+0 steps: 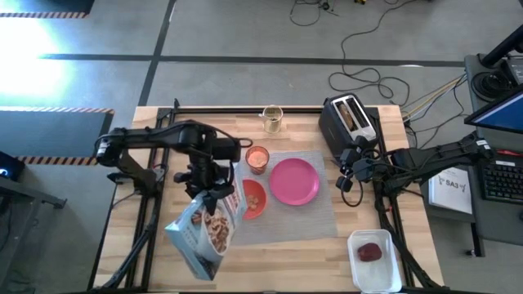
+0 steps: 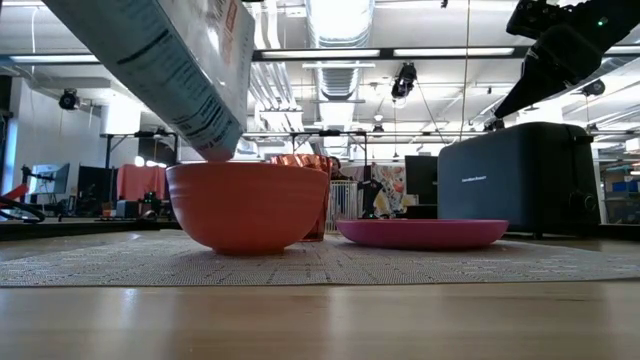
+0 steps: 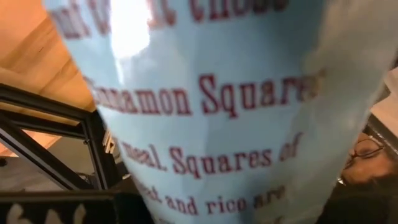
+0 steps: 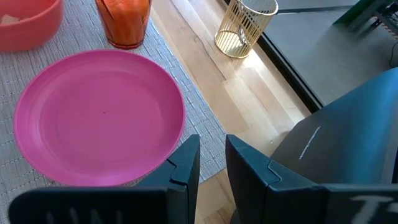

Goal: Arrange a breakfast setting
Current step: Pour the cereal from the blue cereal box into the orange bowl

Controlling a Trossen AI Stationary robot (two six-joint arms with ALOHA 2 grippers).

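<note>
Left gripper (image 1: 206, 181) clamped on tilted cereal box (image 1: 204, 231), mouth over bowl (image 1: 253, 198) on placemat (image 1: 323, 219). Risk: spillage. Right gripper (image 4: 211, 163), slightly apart, empty, hangs beside plate (image 1: 294, 181).

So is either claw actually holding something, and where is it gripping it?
The left claw holds the light-blue cereal box near its upper end, tipped over the red-orange bowl. The right claw holds nothing.
</note>
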